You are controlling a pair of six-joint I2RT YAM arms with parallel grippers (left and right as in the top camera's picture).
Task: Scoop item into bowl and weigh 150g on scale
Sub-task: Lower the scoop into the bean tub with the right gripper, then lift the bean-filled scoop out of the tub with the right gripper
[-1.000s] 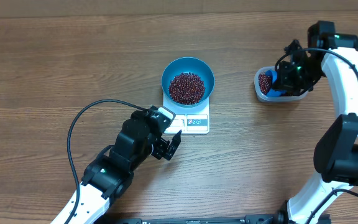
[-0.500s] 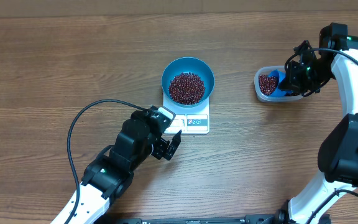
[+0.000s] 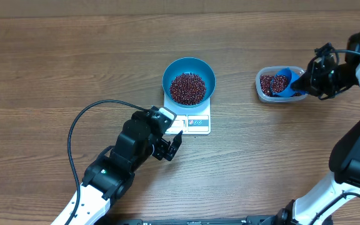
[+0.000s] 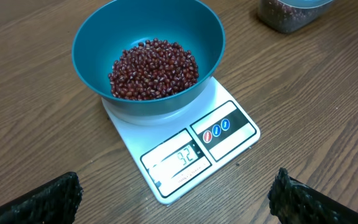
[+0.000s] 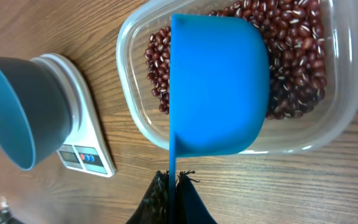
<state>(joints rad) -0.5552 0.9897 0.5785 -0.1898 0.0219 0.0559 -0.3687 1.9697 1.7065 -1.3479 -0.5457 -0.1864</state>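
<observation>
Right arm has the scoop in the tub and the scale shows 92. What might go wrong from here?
1. Overshoot: the display reads 92, and the scoop is broad; a full load tipped in at once may pass 150.
2. Spill: the right gripper pinches only the thin handle, and bare table lies between tub and bowl.
3. Knock: the bowl overhangs the scale; a bump from the scoop could shift it.

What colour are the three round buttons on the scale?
A red button and two blue buttons on the white scale; the left wrist view shows them best.
</observation>
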